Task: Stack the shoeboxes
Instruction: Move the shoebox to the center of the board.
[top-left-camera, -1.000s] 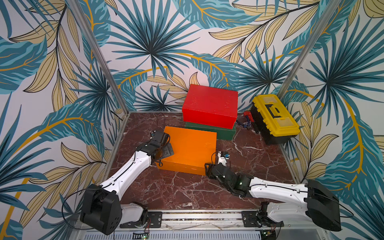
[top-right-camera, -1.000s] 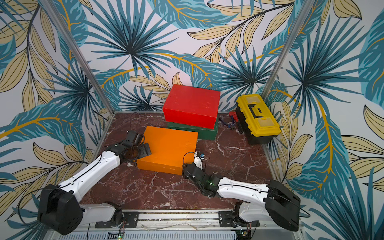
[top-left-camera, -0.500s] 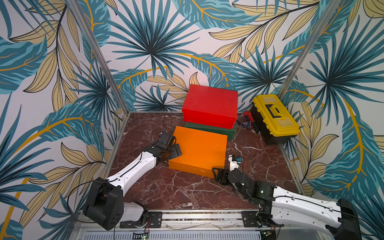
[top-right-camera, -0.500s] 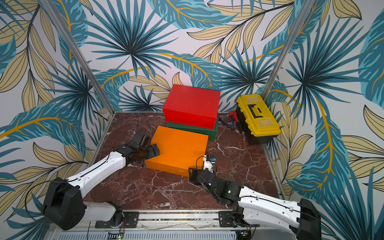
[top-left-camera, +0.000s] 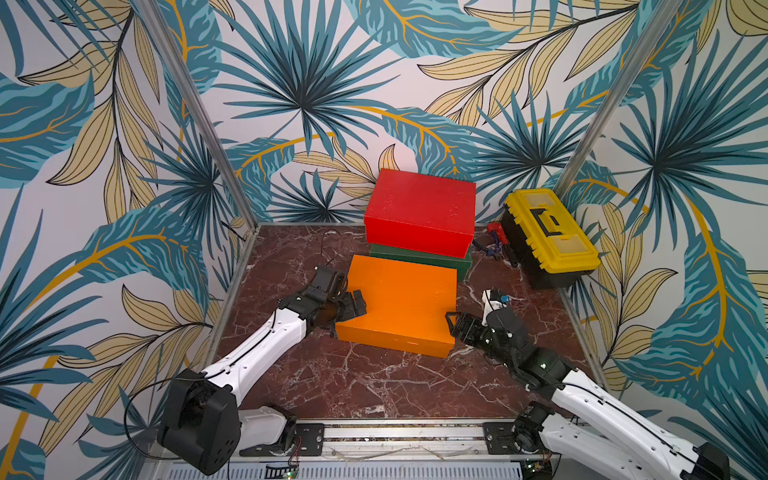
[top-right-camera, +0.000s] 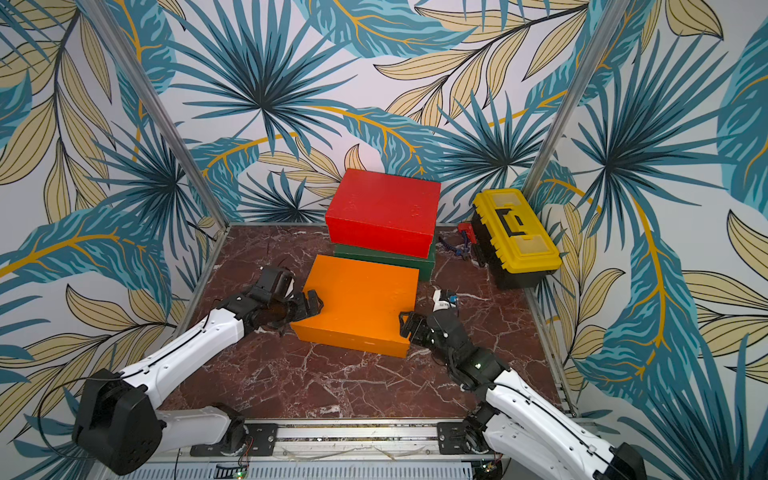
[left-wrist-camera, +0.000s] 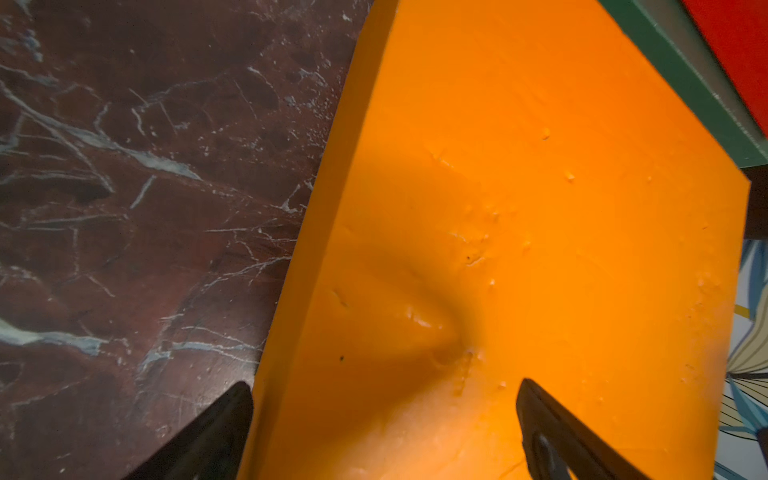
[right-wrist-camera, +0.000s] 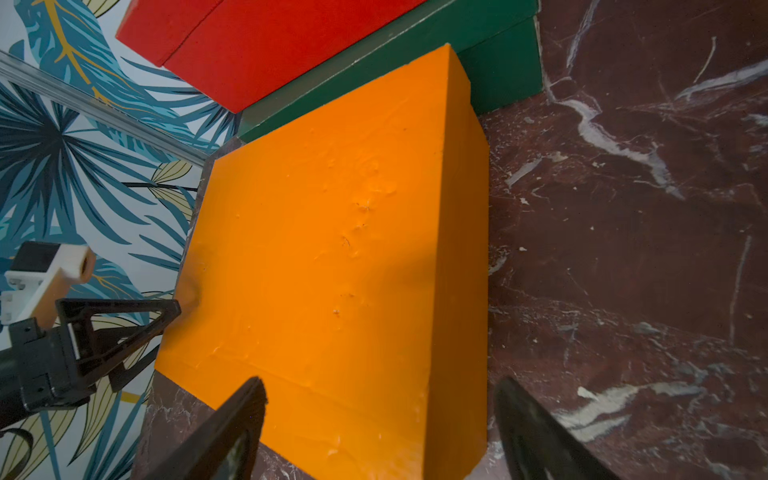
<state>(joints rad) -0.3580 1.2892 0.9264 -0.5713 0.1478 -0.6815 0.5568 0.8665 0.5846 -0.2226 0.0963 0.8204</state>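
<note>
Here, red box (top-left-camera: 419, 216) atop green box (top-left-camera: 463, 266); orange box (top-left-camera: 399, 307) beside; all closed.

Left arm (top-left-camera: 257, 349), 7 o'clock; right arm (top-left-camera: 602, 411), 5 o'clock: white shells, black joints, thin black cables, black truss fingers (right-wrist-camera: 120, 320), green LED (top-left-camera: 543, 365).

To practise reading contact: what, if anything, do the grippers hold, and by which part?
No closed grip shows. The left gripper and right gripper stand open at opposite short ends of the orange rectangular lidded box, perhaps bracing it between them.
</note>
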